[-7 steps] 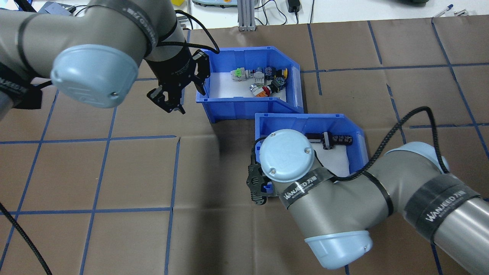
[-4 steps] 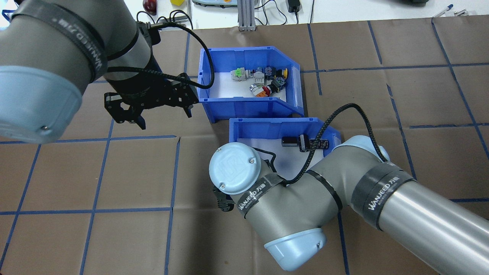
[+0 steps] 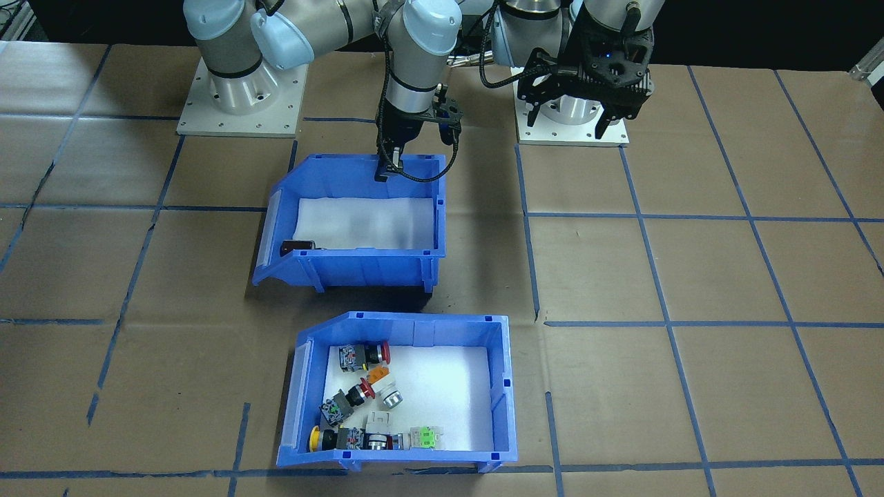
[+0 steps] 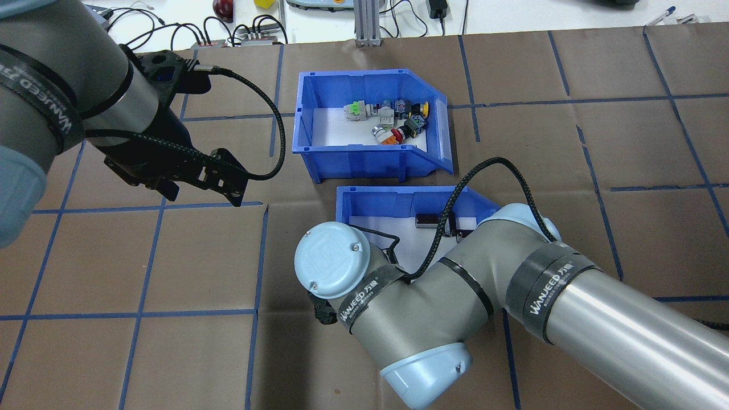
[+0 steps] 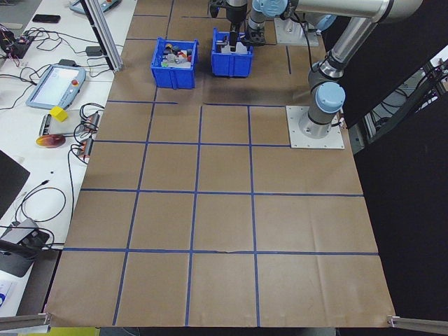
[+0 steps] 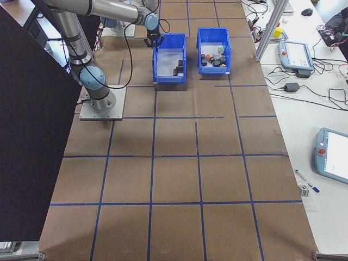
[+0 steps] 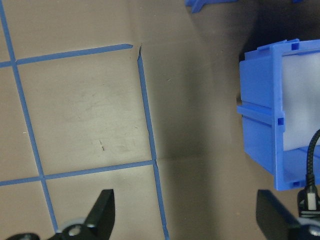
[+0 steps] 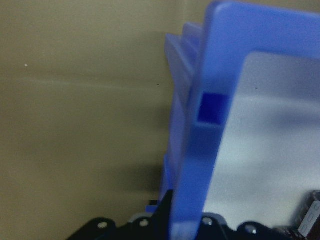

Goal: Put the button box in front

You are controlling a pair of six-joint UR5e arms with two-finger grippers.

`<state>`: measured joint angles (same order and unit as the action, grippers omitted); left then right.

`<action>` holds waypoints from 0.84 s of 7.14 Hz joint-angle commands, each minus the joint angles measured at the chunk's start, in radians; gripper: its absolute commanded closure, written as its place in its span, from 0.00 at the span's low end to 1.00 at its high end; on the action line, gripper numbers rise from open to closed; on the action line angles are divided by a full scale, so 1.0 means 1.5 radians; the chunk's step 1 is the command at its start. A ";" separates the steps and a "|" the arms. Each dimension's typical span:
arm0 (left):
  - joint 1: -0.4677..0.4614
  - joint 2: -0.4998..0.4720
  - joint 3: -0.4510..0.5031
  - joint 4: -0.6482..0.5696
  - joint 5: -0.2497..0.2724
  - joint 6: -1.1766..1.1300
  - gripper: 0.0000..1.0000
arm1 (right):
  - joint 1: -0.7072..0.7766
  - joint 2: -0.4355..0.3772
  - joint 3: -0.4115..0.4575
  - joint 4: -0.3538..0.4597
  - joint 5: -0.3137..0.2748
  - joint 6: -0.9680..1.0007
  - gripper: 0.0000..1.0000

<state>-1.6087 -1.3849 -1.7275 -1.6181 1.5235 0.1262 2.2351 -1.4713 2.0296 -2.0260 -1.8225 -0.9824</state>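
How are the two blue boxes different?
The button box holds many colourful push buttons; the other blue bin holds only dark parts at one end. The right gripper clamps the other bin's rim, while nothing touches the button box. Both are blue, white-floored, with one sloped end.

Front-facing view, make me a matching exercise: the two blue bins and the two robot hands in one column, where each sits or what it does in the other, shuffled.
Things:
1. blue plastic button box with coloured push-buttons
2. blue plastic bin with dark cylindrical parts
3. right hand
4. left hand

States:
A. gripping a bin's back wall
B. open, above bare table
C. nearer the robot
D. farther from the robot

Pairs: 1-D, 2-C, 3-A, 4-B
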 commanded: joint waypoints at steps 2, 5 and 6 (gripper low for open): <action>0.004 0.002 0.001 -0.003 0.008 0.022 0.01 | 0.011 -0.010 -0.004 0.001 0.013 0.032 0.00; 0.004 -0.016 0.010 0.004 0.018 0.028 0.01 | -0.003 -0.072 -0.006 0.054 0.007 0.028 0.00; 0.004 -0.014 0.009 0.004 0.019 0.028 0.01 | -0.020 -0.114 -0.004 0.072 0.005 0.022 0.00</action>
<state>-1.6030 -1.4058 -1.7132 -1.6128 1.5499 0.1680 2.2301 -1.5765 2.0210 -1.9585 -1.8106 -0.9412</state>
